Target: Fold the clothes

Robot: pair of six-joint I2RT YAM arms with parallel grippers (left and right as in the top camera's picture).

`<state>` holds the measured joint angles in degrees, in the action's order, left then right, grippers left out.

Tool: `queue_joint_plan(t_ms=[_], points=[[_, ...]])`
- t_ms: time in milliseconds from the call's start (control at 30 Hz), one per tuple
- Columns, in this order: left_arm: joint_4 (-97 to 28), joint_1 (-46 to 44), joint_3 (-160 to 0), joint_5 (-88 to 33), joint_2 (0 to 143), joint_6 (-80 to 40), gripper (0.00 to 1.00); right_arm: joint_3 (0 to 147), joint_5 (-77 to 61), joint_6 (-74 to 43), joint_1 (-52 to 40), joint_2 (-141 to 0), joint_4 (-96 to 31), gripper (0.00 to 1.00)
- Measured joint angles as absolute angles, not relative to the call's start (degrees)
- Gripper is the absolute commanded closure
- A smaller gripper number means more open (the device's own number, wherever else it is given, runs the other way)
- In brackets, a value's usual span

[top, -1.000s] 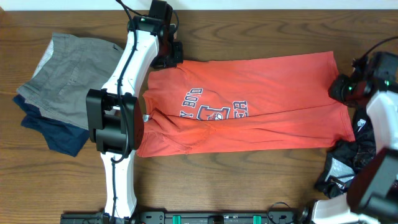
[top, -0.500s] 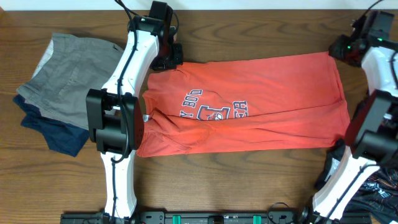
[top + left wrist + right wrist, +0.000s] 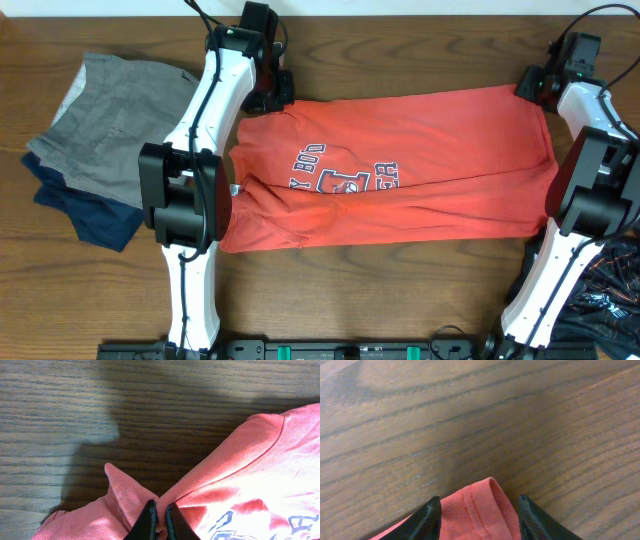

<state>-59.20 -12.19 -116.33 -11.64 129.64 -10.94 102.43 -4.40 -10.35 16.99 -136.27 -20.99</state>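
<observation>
The coral-red T-shirt (image 3: 400, 165) lies spread across the table, lettering up, folded lengthwise. My left gripper (image 3: 272, 92) is at the shirt's far left corner and is shut on a pinch of its fabric (image 3: 160, 505). My right gripper (image 3: 535, 85) is at the far right corner. In the right wrist view its fingers (image 3: 479, 515) stand apart on either side of the shirt's hem corner (image 3: 480, 505), which lies between them unpinched.
Folded grey (image 3: 115, 120) and navy (image 3: 85, 215) garments lie stacked at the left. A black patterned garment (image 3: 610, 285) lies at the front right. The table's far edge runs just behind both grippers.
My right arm has swung from the right side up to the shirt's far right corner. The shirt's right edge shifted slightly. The left arm has not moved.
</observation>
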Motion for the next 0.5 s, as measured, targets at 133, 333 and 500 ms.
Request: queue_joint_plan(t_ms=[133,333,500], points=[[-59.2,-12.2,-116.3,-11.6,129.6,-10.9,0.94,102.4,-4.2,-10.5,17.0,-136.6,-20.8,0.99],[-60.1,-12.2,-116.3,-11.6,129.6,-10.9,0.94,102.8,-4.3,-10.5,17.0,-136.6,-22.8,0.99],[-63.2,-12.2,-116.3,-11.6,129.6,-10.9,0.94,103.4,-3.9,-10.5,17.2,-135.1,-29.3,0.99]])
